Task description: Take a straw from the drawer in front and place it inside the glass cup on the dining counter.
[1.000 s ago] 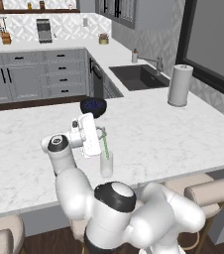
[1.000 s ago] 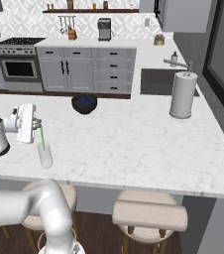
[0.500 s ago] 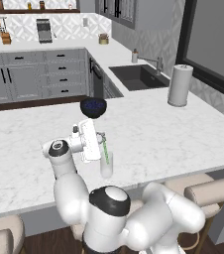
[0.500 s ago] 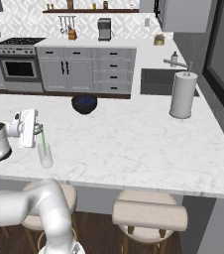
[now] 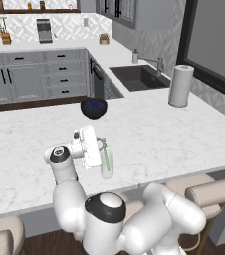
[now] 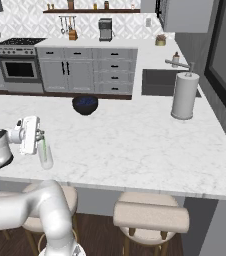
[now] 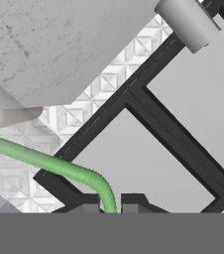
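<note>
The glass cup point(image 5: 107, 169) point(image 6: 46, 160) stands near the front edge of the dining counter point(image 5: 159, 134) point(image 6: 135, 140). The green straw point(image 5: 105, 158) point(image 6: 44, 148) stands almost upright with its lower end inside the cup. My gripper point(image 5: 99, 144) point(image 6: 40, 136) is turned sideways just above the cup's rim, shut on the straw's top. In the hand view the bent straw point(image 7: 44, 161) runs from the left down between the fingertips point(image 7: 134, 202). The drawer is out of view.
A dark blue bowl point(image 5: 93, 107) point(image 6: 85, 104) sits on the counter beyond the cup. A white paper-towel roll point(image 5: 180, 85) point(image 6: 184, 95) stands at the far right by the sink point(image 5: 139, 77). Bar stools point(image 5: 219, 191) point(image 6: 150, 215) line the near edge.
My gripper has come down a little toward the cup, and the straw has sunk deeper into it. The cup, the bowl and the roll have not moved.
</note>
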Motion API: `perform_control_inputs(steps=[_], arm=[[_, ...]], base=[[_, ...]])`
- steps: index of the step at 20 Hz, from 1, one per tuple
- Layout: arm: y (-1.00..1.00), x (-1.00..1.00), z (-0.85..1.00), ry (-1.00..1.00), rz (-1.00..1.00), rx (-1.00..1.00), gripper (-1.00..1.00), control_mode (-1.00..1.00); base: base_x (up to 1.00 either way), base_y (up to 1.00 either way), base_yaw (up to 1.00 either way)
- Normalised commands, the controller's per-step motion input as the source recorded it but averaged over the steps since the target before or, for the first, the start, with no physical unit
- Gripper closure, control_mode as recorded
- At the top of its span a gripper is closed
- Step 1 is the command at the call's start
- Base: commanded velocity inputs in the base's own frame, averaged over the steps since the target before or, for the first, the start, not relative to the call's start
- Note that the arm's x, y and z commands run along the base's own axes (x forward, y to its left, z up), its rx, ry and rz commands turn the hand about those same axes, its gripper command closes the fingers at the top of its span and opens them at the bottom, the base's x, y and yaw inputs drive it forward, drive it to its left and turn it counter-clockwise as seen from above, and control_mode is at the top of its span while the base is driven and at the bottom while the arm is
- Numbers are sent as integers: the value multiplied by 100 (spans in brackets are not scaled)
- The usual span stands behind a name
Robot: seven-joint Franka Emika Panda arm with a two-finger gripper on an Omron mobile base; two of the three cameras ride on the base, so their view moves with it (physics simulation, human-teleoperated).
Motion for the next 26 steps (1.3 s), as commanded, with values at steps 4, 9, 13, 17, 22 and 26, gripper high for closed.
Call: perform_control_inputs(steps=[4, 9, 13, 17, 22, 26], arm=[[0, 1, -8, 4, 0, 5, -100, -100], [0, 0, 0, 4, 0, 15, -100, -100], [0, 0, 0, 8, 0, 24, -100, -100], [0, 12, 0, 9, 0, 26, -100, -100], [0, 23, 0, 7, 0, 24, -100, -100], [0, 1, 0, 7, 0, 26, -100, -100]], base=[[0, 0, 0], [0, 0, 0], [0, 0, 0], [0, 0, 0], [0, 0, 0], [0, 0, 0]])
